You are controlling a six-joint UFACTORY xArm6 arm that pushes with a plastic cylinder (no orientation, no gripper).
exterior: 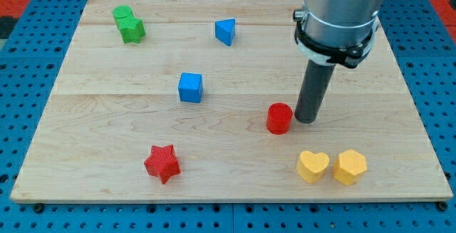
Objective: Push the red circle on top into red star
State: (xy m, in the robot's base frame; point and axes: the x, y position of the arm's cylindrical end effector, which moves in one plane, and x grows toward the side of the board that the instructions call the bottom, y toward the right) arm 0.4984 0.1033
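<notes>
Red circle is seen a little right of the middle of the wooden board, standing upright as a short cylinder. My tip is placed just beside it on the view's right, at nearly the same level; whether the two are touching cannot be told from this view. No jaws are carried by the arm, only a straight dark rod under a grey housing, so nothing is held by it. Red star is found well apart from the circle, toward the view's bottom left. Two yellow blocks, a yellow heart and a yellow hexagon, are set side by side below the tip, near the bottom edge. A blue cube is seen near the centre, a blue triangle near the top, and a green block of unclear shape at the top left.
</notes>
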